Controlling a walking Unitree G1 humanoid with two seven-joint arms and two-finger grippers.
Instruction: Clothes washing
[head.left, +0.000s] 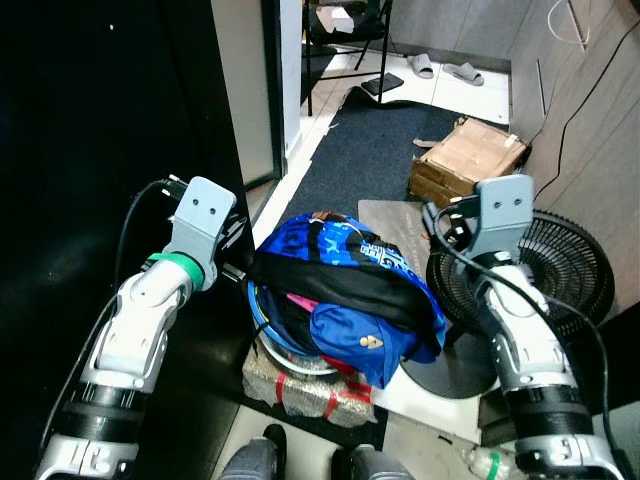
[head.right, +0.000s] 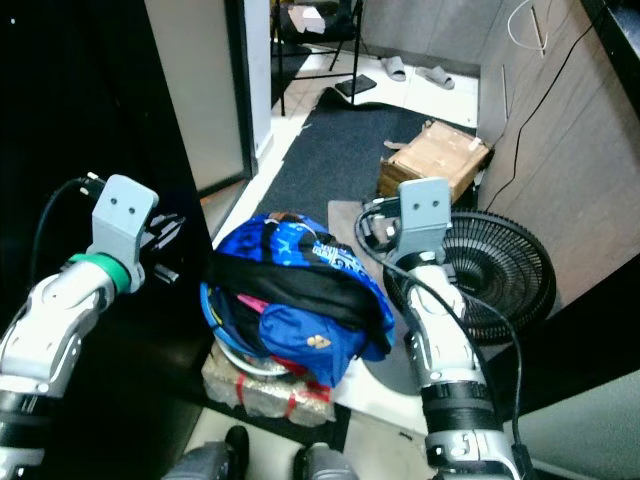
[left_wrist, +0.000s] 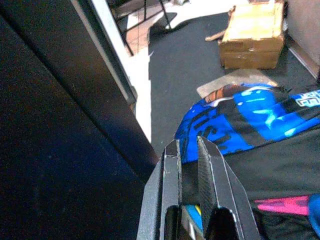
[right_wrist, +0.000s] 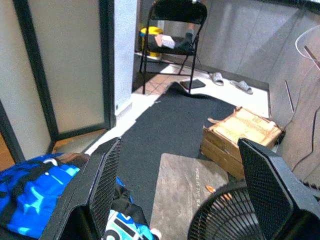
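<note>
Sitting at the centre of the frame, the round basket (head.left: 262, 318) heaped with blue and black clothes (head.left: 345, 290) rests on a wrapped bundle (head.left: 305, 390). The left gripper (left_wrist: 188, 150), fingers nearly shut, is beside its left rim, while the right gripper (right_wrist: 180, 165) hangs wide open beside the black floor fan (head.left: 560, 275). Lifting one-sided could tip the heap out.

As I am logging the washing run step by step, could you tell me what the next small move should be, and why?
Probably bring the right claw in toward the basket of clothes. Its fingers are spread wide and beside the pile, between it and the black fan, holding nothing, while the left claw is nearly closed at the pile's opposite edge. The load likely needs both sides gripped before lifting.
</note>
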